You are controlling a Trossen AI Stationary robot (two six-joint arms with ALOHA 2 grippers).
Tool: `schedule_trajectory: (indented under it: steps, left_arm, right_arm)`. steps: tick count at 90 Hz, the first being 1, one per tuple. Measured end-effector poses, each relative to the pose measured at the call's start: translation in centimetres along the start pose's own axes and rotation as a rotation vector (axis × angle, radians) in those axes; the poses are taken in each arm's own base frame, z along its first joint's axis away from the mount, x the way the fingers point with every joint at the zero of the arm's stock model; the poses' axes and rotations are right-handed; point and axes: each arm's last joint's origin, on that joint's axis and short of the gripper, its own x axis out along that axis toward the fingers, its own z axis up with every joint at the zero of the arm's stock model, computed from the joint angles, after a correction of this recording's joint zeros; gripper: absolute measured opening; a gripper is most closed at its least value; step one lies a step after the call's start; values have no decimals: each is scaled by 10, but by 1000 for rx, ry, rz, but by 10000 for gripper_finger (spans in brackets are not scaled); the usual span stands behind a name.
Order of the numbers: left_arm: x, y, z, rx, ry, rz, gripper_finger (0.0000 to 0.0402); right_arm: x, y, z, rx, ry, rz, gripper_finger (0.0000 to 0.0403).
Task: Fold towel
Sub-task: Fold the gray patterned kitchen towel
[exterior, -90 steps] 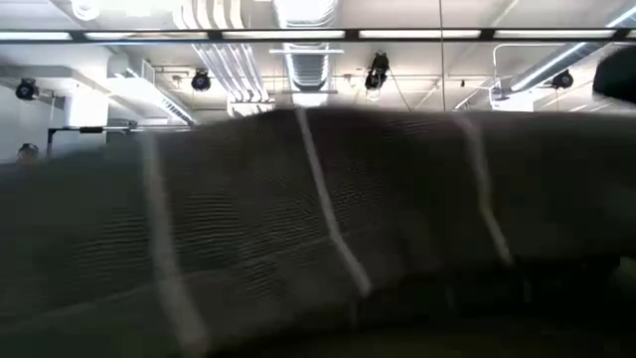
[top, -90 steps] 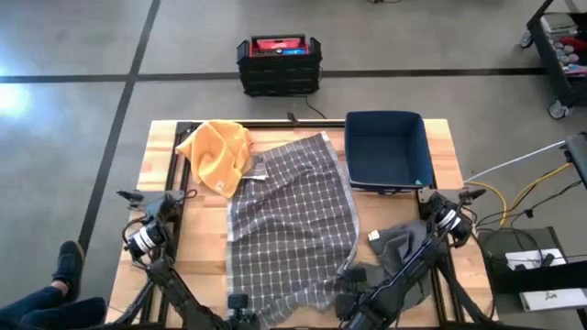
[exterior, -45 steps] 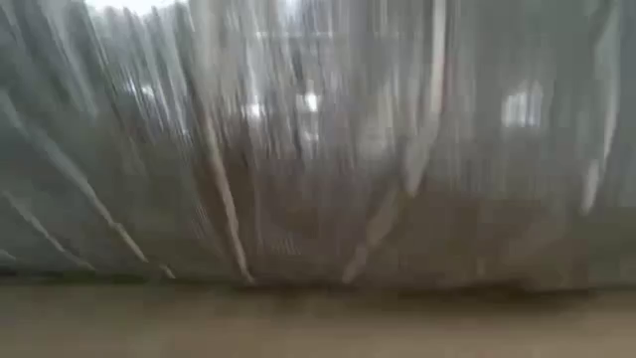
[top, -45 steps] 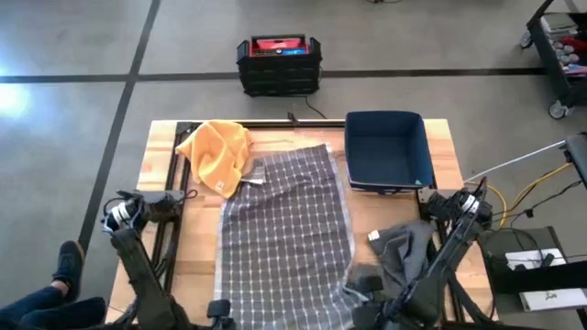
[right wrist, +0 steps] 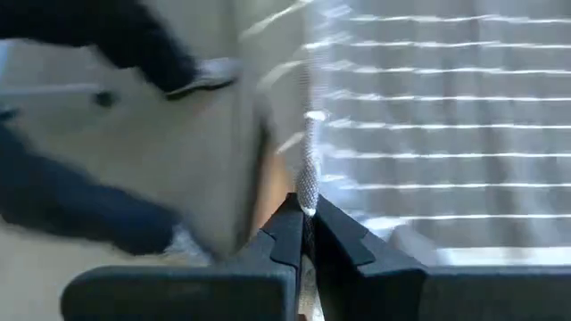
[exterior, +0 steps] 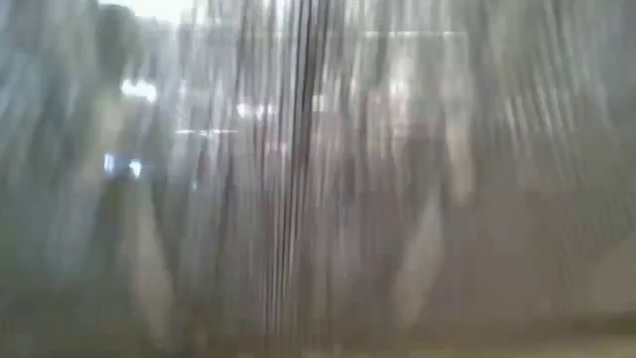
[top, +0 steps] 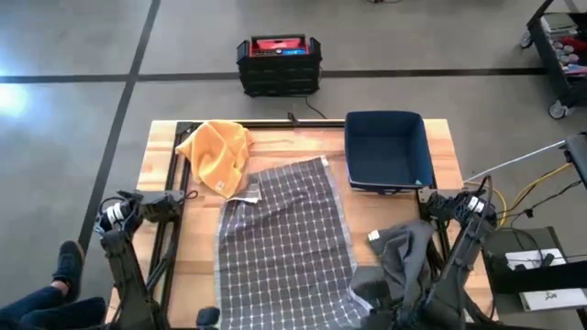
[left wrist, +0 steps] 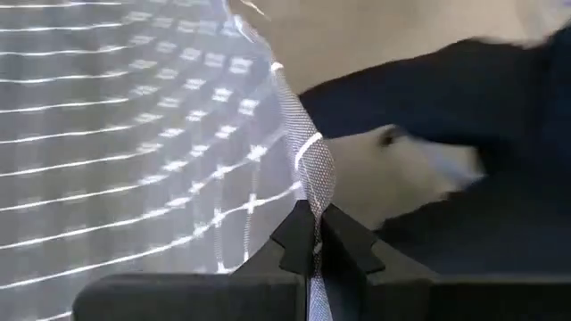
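At the table's near edge, the left gripper (left wrist: 314, 245) and right gripper (right wrist: 303, 234) are each pinched closed on a near corner of the grey checked cloth towel (top: 280, 238), which lies spread along the wooden table (top: 385, 215). A corner could slip from so thin a pinch. Farther back, the towel touches the crumpled orange cloth (top: 218, 154); pulling may drag it.
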Motion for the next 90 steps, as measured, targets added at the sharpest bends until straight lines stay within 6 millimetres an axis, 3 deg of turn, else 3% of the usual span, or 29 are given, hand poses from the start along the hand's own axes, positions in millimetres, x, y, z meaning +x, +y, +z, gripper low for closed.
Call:
schedule_trajectory:
  steps: [25,36,55,74,90]
  left_arm:
    - [22,71,11,108,118,501,0]
    - [44,102,5,111,201,623,0]
    - [79,150,-17,53,313,770,0]
    - [100,176,-34,-51,369,784,17]
    - [81,178,-25,-91,374,819,100]
  right_arm:
    - [34,-86,6,59,147,-503,0]
    - [62,-122,9,75,215,-584,0]
    - [112,-177,-10,138,343,-664,0]
    - [139,-201,-26,182,386,-640,6]
    - [138,-207,-22,121,417,-598,73]
